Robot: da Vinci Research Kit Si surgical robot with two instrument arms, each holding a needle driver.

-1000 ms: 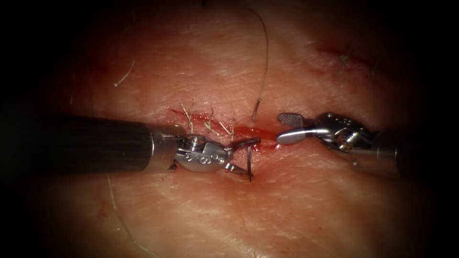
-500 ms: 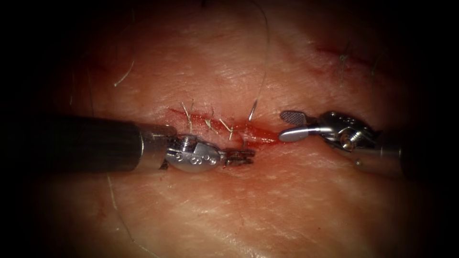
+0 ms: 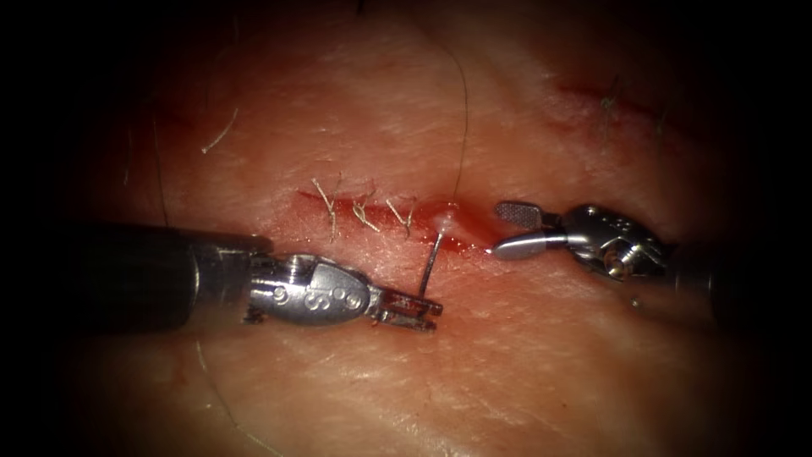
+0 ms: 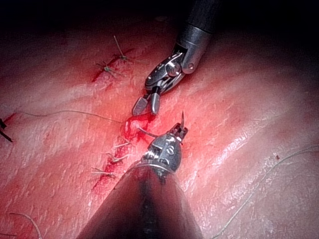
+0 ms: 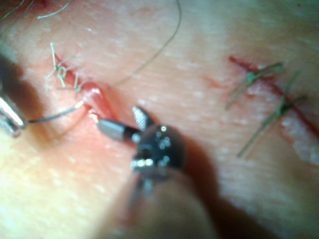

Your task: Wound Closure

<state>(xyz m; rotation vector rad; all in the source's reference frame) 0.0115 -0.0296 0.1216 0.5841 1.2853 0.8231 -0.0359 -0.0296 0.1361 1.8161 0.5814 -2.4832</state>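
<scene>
Needle [image 3: 429,269] sits clamped in your left tool [image 3: 414,311], jaws closed on it near its pointed end; its body rises from those jaws toward the cut [image 3: 385,216], and its far end is in the tissue [image 3: 524,355] at a small raised mound at the cut's right end; the left wrist view shows the point sticking out past the jaws, free of the surface. Your left tool lies on the near side of the cut, below the three stitches [image 3: 364,211] already placed; since a second ago it has moved down and back from the wound edge, bringing more of the needle into sight. Thread [image 3: 463,110] runs from the mound up and away over the far tissue in a thin dark arc. Your right tool [image 3: 505,229] stands just right of the cut's end, jaws parted and holding nothing, the lower tip close to the red fluid [image 3: 461,244] pooled there; you can see it hovering beside the mound in the right wrist view as well.
</scene>
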